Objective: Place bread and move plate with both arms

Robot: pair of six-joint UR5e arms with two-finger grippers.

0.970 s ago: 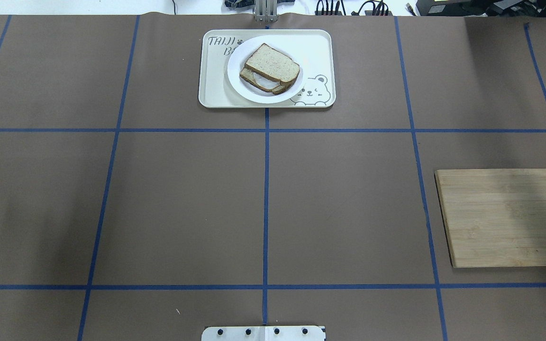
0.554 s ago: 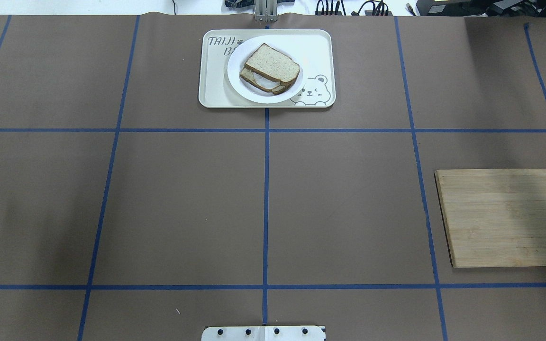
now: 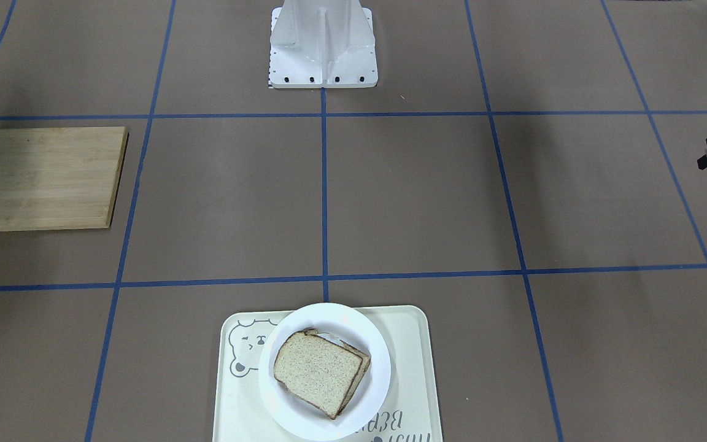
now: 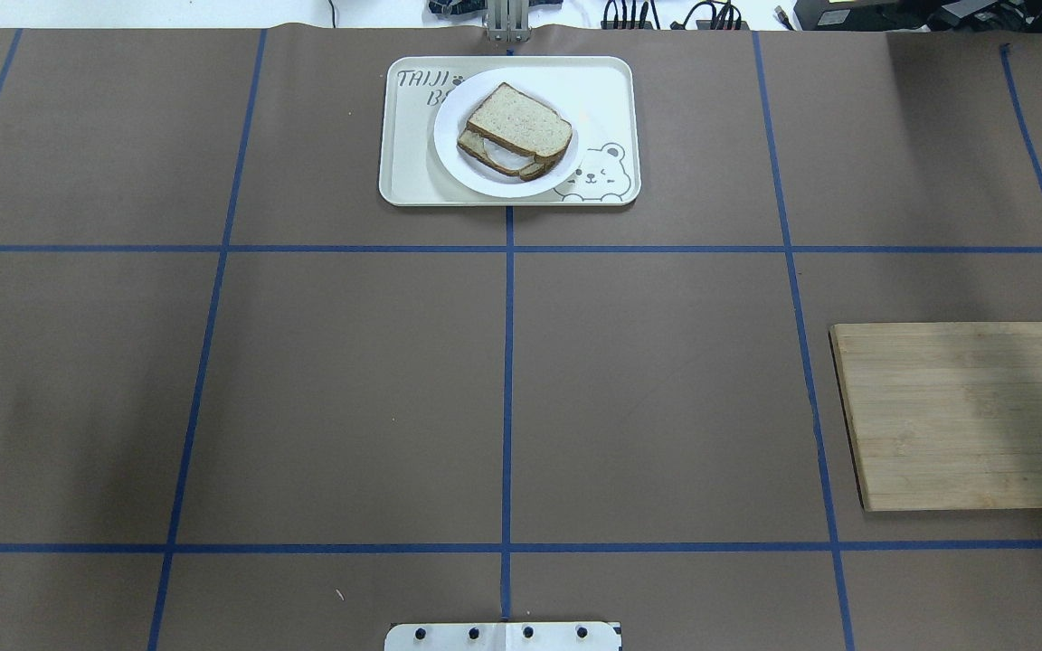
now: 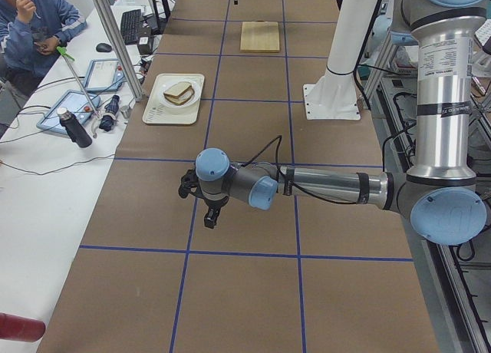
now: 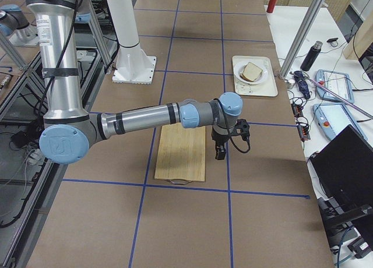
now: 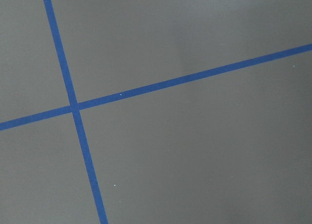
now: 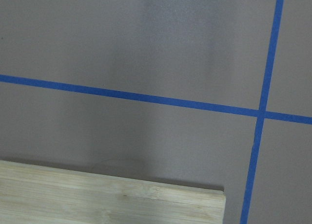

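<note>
The bread (image 4: 519, 119) lies on top of a second slice with something white on it, both on the white plate (image 4: 449, 155). The plate stands on the cream bear tray (image 4: 611, 90) at the table's far middle. The bread (image 3: 316, 371), the plate (image 3: 329, 316) and the tray (image 3: 418, 368) also show in the front view. My left gripper (image 5: 209, 216) hangs high over bare table, far from the plate. My right gripper (image 6: 220, 154) hangs beside the wooden board (image 6: 182, 151). Both are open. The left wrist view shows only the table; the right one also shows the board.
The wooden board (image 4: 969, 416) lies at the table's right, and its corner (image 8: 112, 199) shows in the right wrist view. The white base stand (image 3: 323, 46) is at the robot's side. An operator (image 5: 34, 23) sits at a side bench with tablets and a bottle.
</note>
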